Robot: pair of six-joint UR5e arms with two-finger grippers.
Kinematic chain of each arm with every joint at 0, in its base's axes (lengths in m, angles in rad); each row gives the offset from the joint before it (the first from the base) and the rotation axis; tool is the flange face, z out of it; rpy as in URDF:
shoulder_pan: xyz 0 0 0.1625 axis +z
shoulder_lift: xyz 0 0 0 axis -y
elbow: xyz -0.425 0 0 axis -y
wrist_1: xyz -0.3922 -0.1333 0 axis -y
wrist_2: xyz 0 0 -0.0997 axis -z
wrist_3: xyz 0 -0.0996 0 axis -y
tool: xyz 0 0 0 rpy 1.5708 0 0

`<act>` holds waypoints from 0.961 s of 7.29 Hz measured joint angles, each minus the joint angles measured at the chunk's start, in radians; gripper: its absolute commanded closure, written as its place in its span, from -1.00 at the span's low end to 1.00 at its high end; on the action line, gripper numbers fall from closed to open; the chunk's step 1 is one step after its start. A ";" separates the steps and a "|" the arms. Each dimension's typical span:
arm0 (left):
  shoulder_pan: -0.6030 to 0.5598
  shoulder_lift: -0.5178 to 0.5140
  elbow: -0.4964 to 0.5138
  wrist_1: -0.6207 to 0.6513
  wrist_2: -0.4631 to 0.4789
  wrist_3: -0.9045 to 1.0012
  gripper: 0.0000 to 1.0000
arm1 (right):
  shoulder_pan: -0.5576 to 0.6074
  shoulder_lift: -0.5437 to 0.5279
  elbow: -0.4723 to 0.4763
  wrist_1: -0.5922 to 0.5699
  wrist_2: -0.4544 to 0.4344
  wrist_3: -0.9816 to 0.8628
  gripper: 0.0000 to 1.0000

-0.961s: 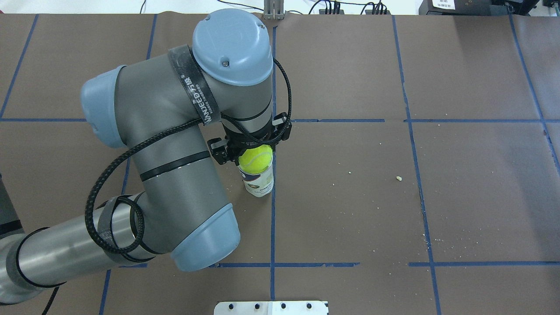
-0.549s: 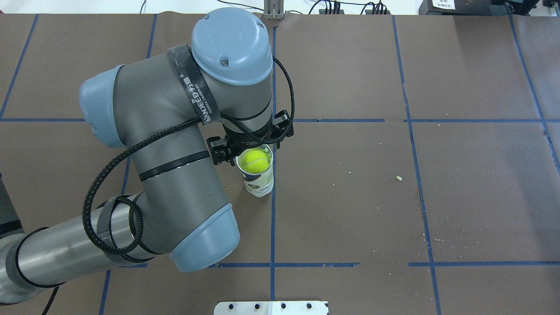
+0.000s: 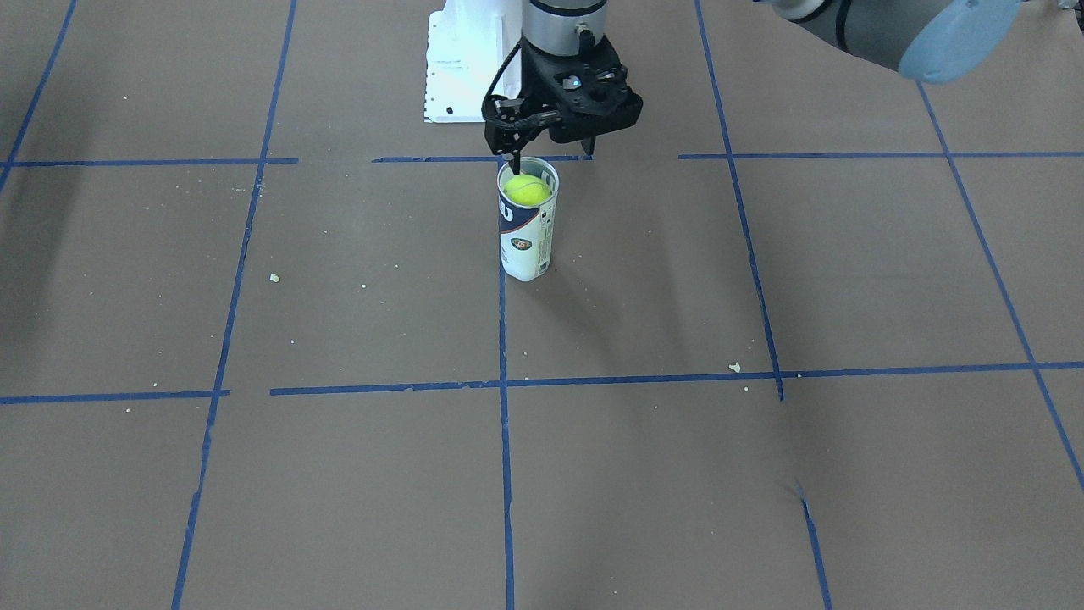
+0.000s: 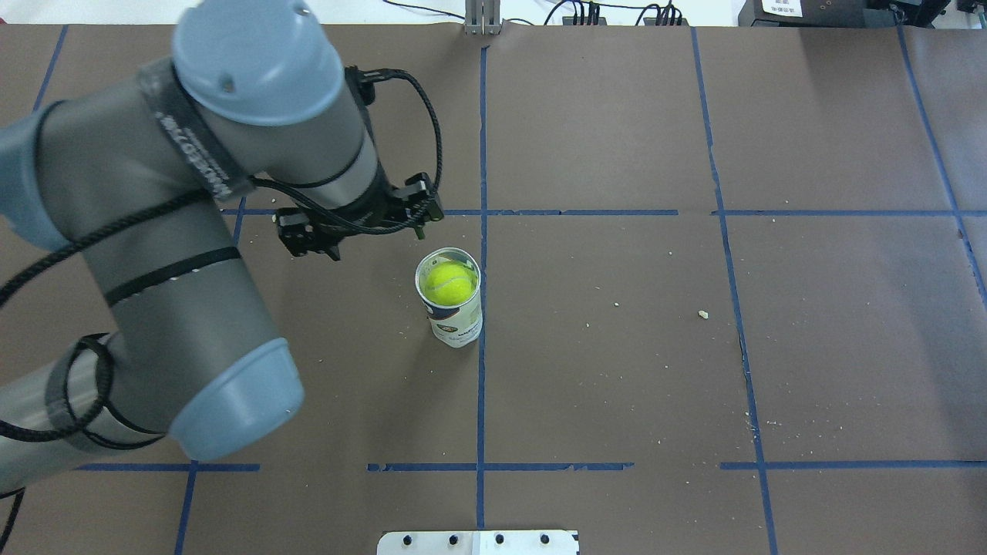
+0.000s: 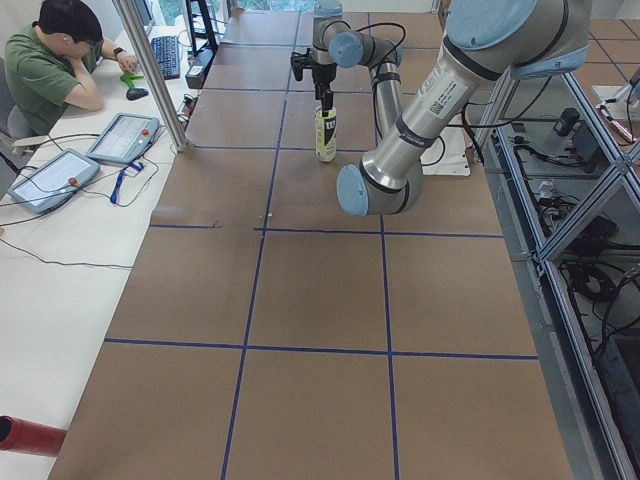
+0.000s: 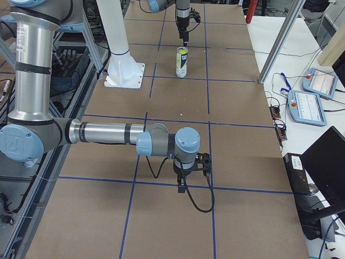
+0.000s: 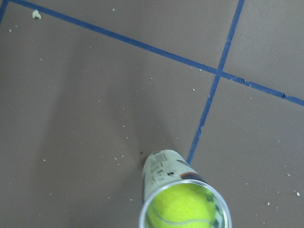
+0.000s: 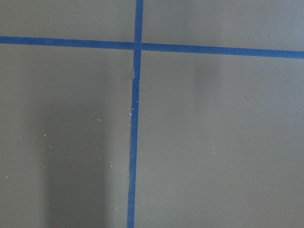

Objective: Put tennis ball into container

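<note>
The tennis ball [image 4: 449, 283], bright yellow-green, sits inside the container [image 4: 455, 320], an upright clear can with a white and navy label near the table's middle. The ball [image 3: 527, 190] rests just below the can's rim [image 3: 508, 174]. My left gripper [image 3: 550, 158] hangs open and empty, above and just behind the can; from overhead the left gripper [image 4: 358, 223] lies up and left of it. The left wrist view looks down on the can [image 7: 164, 171] and ball [image 7: 183, 211]. My right gripper [image 6: 190, 174] points down far from the can; it is empty, but I cannot tell whether it is open or closed.
The white pedestal [image 3: 461, 59] stands behind the can at the robot's base. Blue tape lines [image 4: 482, 385] cross the brown table cover. Small crumbs [image 4: 702, 314] lie scattered to the right. An operator [image 5: 50, 60] sits at a side desk.
The ball was held at the can's mouth, then dropped inside. My left gripper has since risen and swung to the left, away from the can.
</note>
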 measured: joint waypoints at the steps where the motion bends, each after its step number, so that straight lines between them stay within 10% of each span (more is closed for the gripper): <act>1: -0.068 0.069 -0.027 -0.016 -0.010 0.118 -1.00 | 0.000 0.000 0.000 0.000 0.000 0.000 -1.00; 7: -0.685 0.585 0.083 -0.263 -0.265 1.119 -1.00 | 0.000 -0.001 0.000 0.000 0.000 0.000 -1.00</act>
